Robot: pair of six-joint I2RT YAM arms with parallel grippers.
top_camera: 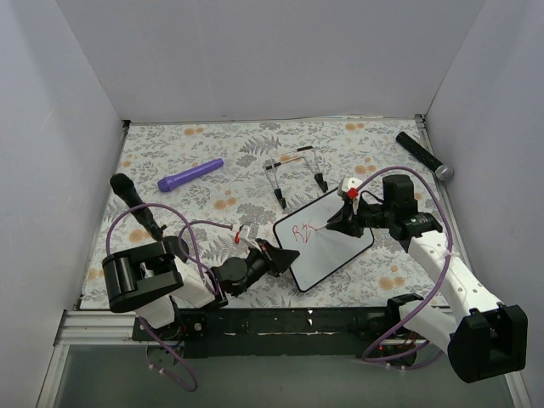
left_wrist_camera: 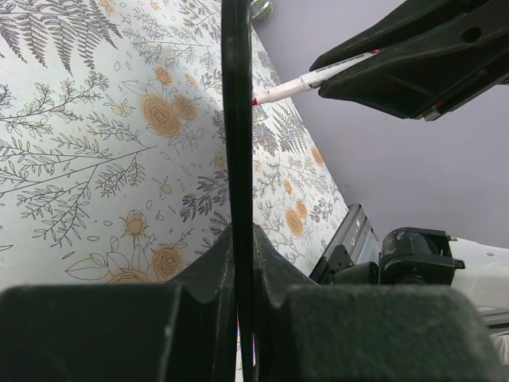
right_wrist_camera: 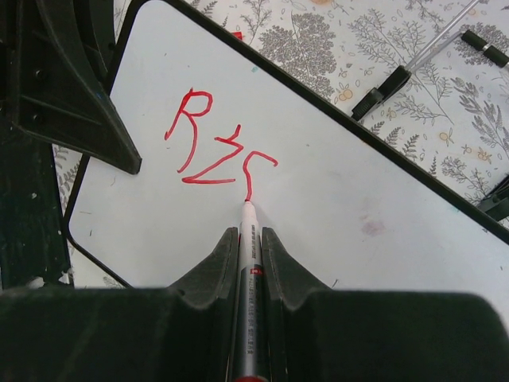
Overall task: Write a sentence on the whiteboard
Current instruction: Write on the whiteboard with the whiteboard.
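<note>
The whiteboard [top_camera: 330, 245] lies tilted at mid table; it fills the right wrist view [right_wrist_camera: 358, 199]. My left gripper [top_camera: 286, 255] is shut on its near left edge, seen edge-on as a black rim [left_wrist_camera: 237, 119] between the jaws. My right gripper [top_camera: 333, 223] is shut on a red marker pen [right_wrist_camera: 248, 263], whose tip touches the board. The sentence [right_wrist_camera: 215, 147] consists of red letters reading roughly "RZS", also faint in the top view [top_camera: 304, 231]. In the left wrist view the marker [left_wrist_camera: 306, 82] sticks out of the right gripper.
A thin silver wire stand [top_camera: 296, 174] lies behind the board. A purple cylinder [top_camera: 189, 175] lies at back left, a black microphone-like object [top_camera: 423, 155] at back right, another black handle [top_camera: 136, 206] at left. Grey walls enclose the floral table.
</note>
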